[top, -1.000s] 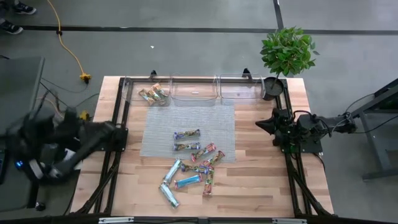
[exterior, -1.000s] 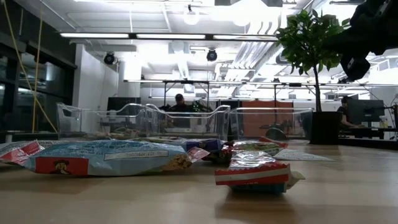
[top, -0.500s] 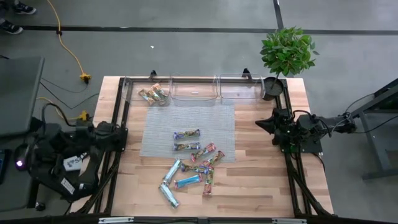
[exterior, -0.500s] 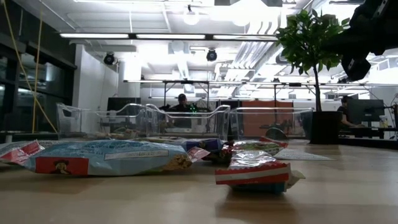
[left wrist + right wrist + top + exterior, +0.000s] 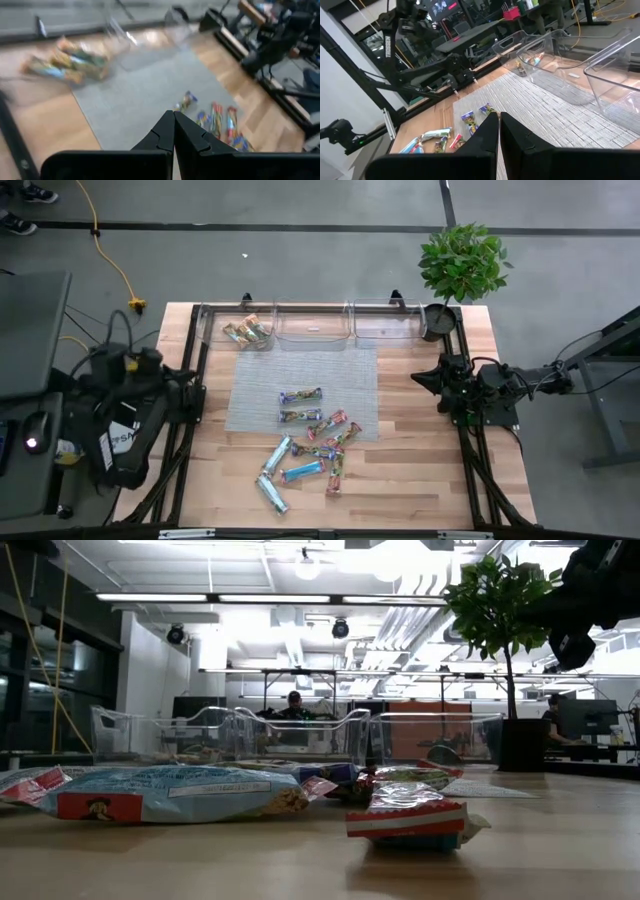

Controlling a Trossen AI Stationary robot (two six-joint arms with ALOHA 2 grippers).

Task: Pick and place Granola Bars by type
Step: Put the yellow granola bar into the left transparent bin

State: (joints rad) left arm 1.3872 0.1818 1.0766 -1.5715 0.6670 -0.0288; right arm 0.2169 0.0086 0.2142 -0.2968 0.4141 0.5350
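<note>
Several granola bars (image 5: 308,448) lie loose near the table's near edge, some on the bare wood, some on a grey mat (image 5: 300,370). Two blue ones (image 5: 300,396) lie apart on the mat. A few yellow-brown bars (image 5: 247,332) lie in the leftmost clear bin. The low view shows a blue bar (image 5: 170,795) and a red-edged one (image 5: 405,818) up close. My left gripper (image 5: 174,122) is shut, up beside the table's left edge, facing the mat. My right gripper (image 5: 499,122) is shut, hovering at the right edge (image 5: 420,380).
Three clear bins (image 5: 312,325) stand in a row along the far edge; the middle and right ones (image 5: 385,323) hold no bars. A potted plant (image 5: 460,265) stands at the far right corner. Dark frame rails run along the left and right edges.
My left arm has swung about beside the table's left edge, sinking and moving toward the table's middle. The bars and my right arm have stayed where they were.
</note>
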